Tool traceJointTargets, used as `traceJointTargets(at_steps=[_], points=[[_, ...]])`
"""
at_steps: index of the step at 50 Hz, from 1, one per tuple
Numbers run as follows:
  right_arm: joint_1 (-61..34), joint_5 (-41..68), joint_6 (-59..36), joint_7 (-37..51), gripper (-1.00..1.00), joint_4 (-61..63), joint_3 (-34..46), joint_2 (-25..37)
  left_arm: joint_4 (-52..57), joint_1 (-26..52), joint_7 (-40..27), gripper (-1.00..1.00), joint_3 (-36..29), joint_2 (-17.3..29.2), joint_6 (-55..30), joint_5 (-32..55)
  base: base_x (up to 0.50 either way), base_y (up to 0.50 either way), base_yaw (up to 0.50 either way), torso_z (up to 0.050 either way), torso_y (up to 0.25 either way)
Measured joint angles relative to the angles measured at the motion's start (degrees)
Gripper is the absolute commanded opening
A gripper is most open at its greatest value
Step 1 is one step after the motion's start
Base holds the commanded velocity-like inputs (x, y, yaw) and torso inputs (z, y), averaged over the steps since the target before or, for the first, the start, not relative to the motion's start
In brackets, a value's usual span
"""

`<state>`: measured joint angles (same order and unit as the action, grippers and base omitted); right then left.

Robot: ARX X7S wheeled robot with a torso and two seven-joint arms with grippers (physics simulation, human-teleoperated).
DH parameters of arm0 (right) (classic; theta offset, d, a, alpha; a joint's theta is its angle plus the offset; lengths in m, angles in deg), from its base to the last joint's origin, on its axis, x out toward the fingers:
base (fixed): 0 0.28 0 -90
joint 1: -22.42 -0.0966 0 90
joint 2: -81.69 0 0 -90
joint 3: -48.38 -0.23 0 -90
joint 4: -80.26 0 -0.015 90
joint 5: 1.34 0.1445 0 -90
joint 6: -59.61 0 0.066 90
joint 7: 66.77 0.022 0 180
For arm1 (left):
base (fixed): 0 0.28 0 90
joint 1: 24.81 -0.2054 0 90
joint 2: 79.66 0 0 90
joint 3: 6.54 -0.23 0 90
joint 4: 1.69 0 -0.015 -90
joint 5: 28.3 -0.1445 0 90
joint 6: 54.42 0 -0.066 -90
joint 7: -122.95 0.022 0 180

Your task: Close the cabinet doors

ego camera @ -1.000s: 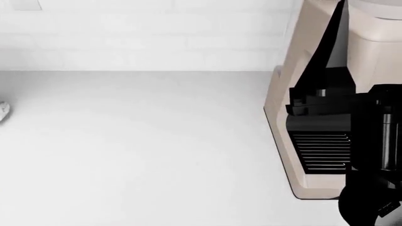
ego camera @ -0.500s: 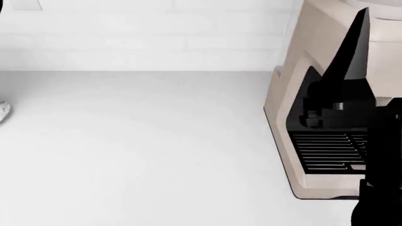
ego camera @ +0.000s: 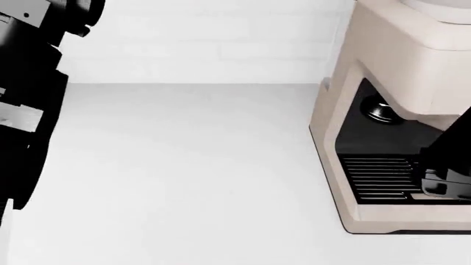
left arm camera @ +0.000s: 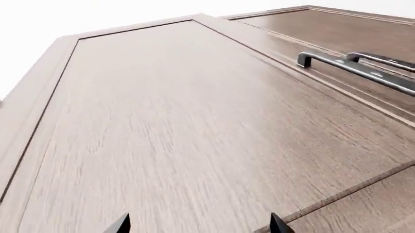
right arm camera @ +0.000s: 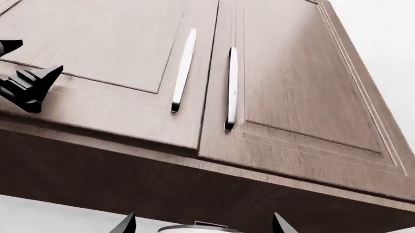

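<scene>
While my left wrist camera sits close against the cabinet, I see the two dark fingertips of the left gripper (left arm camera: 199, 224) spread well apart, nothing between them, just short of a brown wood-grain cabinet door with a recessed panel (left arm camera: 175, 126). Past it, along that door's far edge, run two dark metal bar handles (left arm camera: 356, 65), side by side.

From the right wrist camera, the right gripper (right arm camera: 202, 224) likewise shows its tips set wide and empty. Beyond them is the dark underside of the cabinet, then both brown wood-grain doors, the left-hand door (right arm camera: 110, 63) and the right-hand door (right arm camera: 298, 82), lying flush with only a thin seam between them. Two pale silver bar handles (right arm camera: 207, 80) flank that seam. A black piece of the other arm (right arm camera: 26, 82) shows beside the left-hand door.

Looking down from the head camera, I have the white countertop (ego camera: 184, 171) nearest, a beige coffee machine with a black drip grille (ego camera: 346, 127) standing on it, and the white tiled wall (ego camera: 206, 38) behind.
</scene>
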<state>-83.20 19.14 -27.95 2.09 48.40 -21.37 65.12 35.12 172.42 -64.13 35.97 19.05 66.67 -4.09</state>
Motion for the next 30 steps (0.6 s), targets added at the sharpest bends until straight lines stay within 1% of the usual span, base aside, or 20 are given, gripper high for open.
traceJointTargets(at_steps=[3, 6, 13, 16, 21, 23, 25, 30], points=[[-0.02, -0.39, 1.64, 4.54, 1.00, 0.44, 2.34, 4.26, -4.55, -0.04, 1.34, 1.00, -0.18, -2.05, 2.59, -0.11, 0.00, 0.00, 0.00, 0.000, 0.000], [-0.01, -0.65, 2.70, 8.05, 1.00, 0.76, 4.06, 7.44, -6.52, -0.11, 1.33, 1.00, -0.02, -3.14, 4.23, -0.31, 0.00, 0.00, 0.00, 0.000, 0.000], [0.19, -1.31, 3.55, 13.80, 1.00, 1.22, 6.83, 12.03, -8.04, -0.10, -0.56, 1.00, -2.47, -4.21, 6.02, 2.20, 0.00, 0.00, 0.00, 0.000, 0.000], [0.46, -1.74, 3.65, 15.57, 1.00, 1.35, 7.68, 13.22, -7.67, 0.08, -1.65, 1.00, -4.60, -4.49, 5.70, 6.08, 0.00, 0.00, 0.00, 0.000, 0.000], [0.49, -1.68, 3.77, 17.11, 1.00, 1.51, 8.39, 14.55, -4.39, 1.09, -4.86, 1.00, -7.50, -4.79, 4.87, 16.60, 0.01, 0.00, 0.00, 0.000, 0.000], [0.22, -1.50, 3.77, 17.20, 1.00, 1.57, 8.58, 14.75, -0.65, 0.93, -8.01, 1.00, -8.58, -3.67, 3.50, 20.27, 0.00, 0.00, 0.00, 0.000, 0.000], [-0.44, -1.37, 3.68, 17.02, 1.00, 1.62, 9.06, 14.65, 4.93, -0.01, -11.80, 1.00, -9.06, -1.33, 2.42, 23.75, 0.00, 0.00, 0.00, 0.000, 0.000], [-4.23, -1.07, 2.77, 15.45, 1.00, 1.71, 12.05, 13.06, 23.26, -4.78, -21.67, 1.00, -9.55, 7.00, 1.97, 29.47, 0.00, 0.00, 0.00, 0.000, 0.000]])
